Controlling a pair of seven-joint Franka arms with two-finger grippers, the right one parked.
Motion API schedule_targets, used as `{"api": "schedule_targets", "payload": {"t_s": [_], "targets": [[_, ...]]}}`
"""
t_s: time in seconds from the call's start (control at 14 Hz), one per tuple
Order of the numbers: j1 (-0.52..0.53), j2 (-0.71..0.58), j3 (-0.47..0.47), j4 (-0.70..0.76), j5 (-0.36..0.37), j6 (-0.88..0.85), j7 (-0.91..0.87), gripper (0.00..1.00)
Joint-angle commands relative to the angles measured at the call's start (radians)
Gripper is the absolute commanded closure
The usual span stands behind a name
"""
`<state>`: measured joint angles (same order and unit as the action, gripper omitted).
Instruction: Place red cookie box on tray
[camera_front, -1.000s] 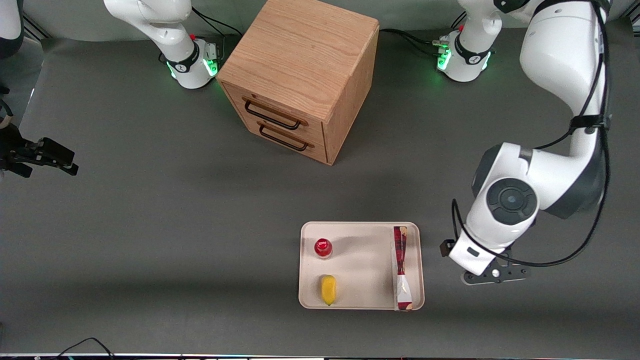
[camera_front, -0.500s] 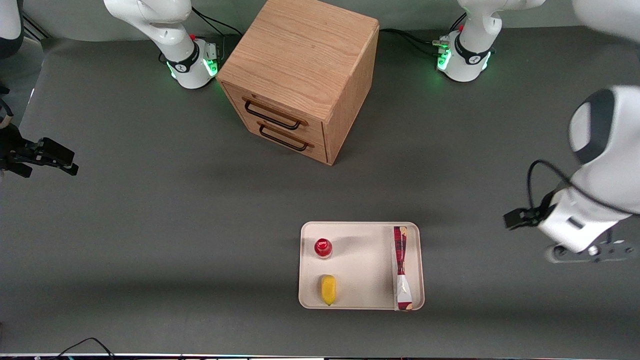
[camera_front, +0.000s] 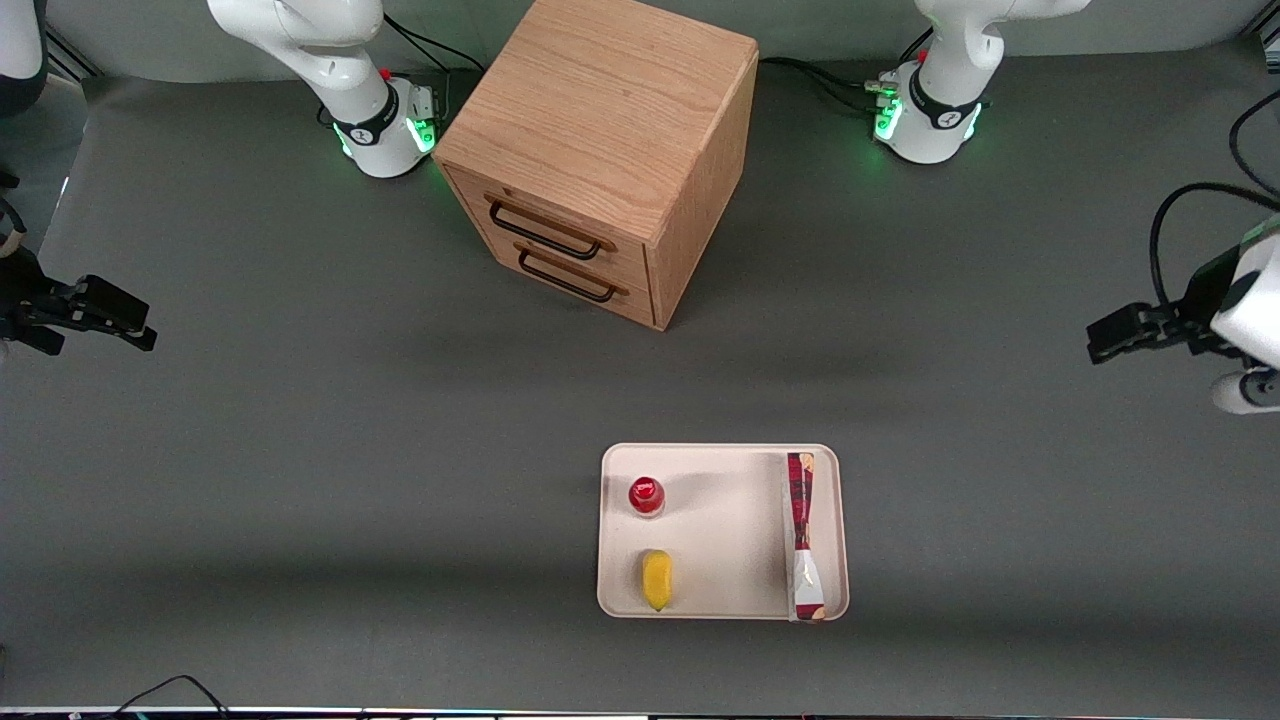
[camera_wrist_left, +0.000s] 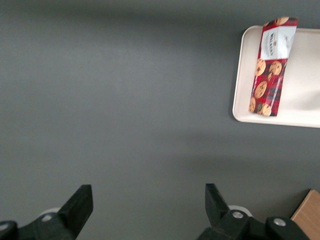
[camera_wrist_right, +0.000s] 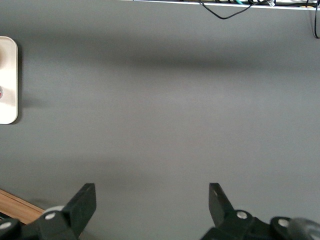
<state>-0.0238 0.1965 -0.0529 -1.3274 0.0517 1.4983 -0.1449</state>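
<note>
The red cookie box lies flat in the cream tray, along the tray's short side at the working arm's end. It also shows in the left wrist view, lying on the tray. My left gripper is high over bare table toward the working arm's end, well away from the tray and farther from the front camera than it. In the left wrist view the gripper is open and empty, its fingers wide apart over grey table.
A small red-capped bottle and a yellow object stand in the tray. A wooden drawer cabinet with two drawers stands farther from the front camera than the tray. The table is grey.
The left arm has swung away from beside the tray toward the working arm's end and farther from the front camera. The cookie box stays put on the tray.
</note>
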Motion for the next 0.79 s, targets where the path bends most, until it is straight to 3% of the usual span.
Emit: {"api": "schedule_targets", "payload": {"t_s": [0.0,0.36,0.71], "targets": [[0.002,-0.165,0.027,-0.255,-0.018,0.109,0.042,0.00],[0.002,-0.255,0.047,-0.407,-0.018,0.197,0.062,0.00],[-0.008,-0.241,0.058,-0.382,-0.026,0.192,0.114,0.00]]}}
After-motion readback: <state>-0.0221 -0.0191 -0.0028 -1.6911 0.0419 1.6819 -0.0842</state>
